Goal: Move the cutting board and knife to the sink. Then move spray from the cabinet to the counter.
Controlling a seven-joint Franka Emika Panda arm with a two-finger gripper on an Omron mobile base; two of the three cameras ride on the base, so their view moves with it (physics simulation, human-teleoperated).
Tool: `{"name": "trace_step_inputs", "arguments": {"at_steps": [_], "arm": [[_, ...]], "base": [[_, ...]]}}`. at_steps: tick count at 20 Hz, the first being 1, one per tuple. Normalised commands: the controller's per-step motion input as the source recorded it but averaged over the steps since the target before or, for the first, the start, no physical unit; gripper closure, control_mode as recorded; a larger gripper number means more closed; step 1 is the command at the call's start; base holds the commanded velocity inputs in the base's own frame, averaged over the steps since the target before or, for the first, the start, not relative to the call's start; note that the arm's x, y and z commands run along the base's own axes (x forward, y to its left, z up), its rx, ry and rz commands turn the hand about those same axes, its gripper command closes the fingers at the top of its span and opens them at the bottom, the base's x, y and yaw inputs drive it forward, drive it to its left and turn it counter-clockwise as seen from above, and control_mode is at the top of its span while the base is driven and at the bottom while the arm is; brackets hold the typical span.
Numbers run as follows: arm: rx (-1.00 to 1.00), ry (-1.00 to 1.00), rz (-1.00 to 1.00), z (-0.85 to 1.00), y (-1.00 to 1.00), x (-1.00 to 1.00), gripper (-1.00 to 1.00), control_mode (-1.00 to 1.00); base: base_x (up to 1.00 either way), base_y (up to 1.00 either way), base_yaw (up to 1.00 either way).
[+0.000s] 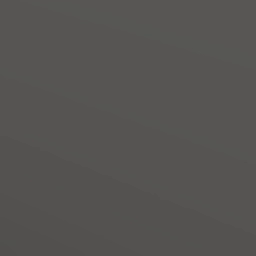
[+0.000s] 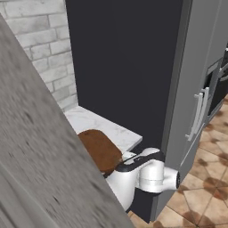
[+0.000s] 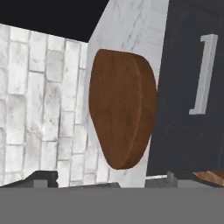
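— Where is the board from where you sit?

— I see the flat dark-brown oval wooden cutting board (image 3: 122, 108) lying on the white marble tabletop (image 3: 131, 26), close to its front edge, with the whitewashed brick wall (image 3: 39, 105) behind it. My hand camera is rolled, so the slab stands on end there. From the right base camera the cutting board (image 2: 100, 149) sits on the same tabletop (image 2: 95, 122), partly behind the arm's white joint (image 2: 142, 176).

— And the tool?

— The tool (image 3: 107, 181) has its two dark tips spread wide apart at the bottom of the hand picture, nothing between them, short of the board.

— Anything else nearby?

— A dark charcoal cabinet front with a silver bar handle (image 3: 203, 74) below the slab, and a tall grey fridge (image 2: 196, 89) to the right. I cannot make out the knife.
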Motion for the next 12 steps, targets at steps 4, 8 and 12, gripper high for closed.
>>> {"name": "trace_step_inputs", "arguments": {"at_steps": [4, 8, 12], "arm": [[0.03, 0.07, -0.06, -0.24, 0.0, 0.11, -1.0, -1.0], [0.0, 0.0, -0.02, -0.22, 0.04, 0.17, -1.0, -1.0], [0.0, 0.0, 0.0, -0.28, 0.09, 0.21, -1.0, -1.0]], "base": [[0.0, 0.0, 0.0], [0.0, 0.0, 0.0], [0.0, 0.0, 0.0]]}}
